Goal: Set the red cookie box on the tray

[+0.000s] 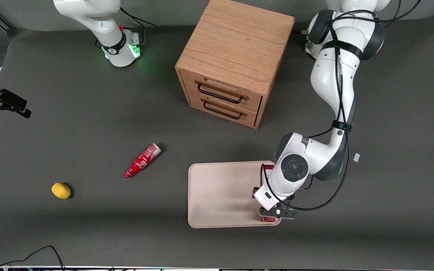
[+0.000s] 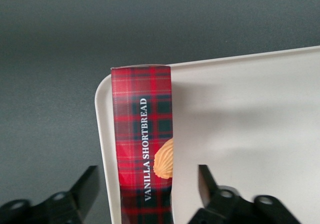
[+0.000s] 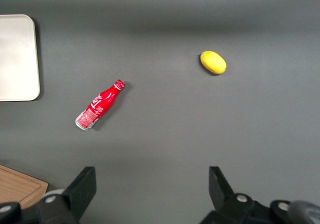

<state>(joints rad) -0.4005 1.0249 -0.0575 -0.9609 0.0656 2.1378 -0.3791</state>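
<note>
Left wrist view | fingers (image 2: 87, 186) spread wide, clear of box (image 2: 142, 144) on both sides | box between them, long axis running straight away from gripper (image 2: 145, 189) | box lies on tray (image 2: 240, 134), along its rim at a corner | release looks done.

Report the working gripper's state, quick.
Left gripper: open, fingers apart on either side of the red cookie box, not clamping it; box lies along the tray edge.
</note>
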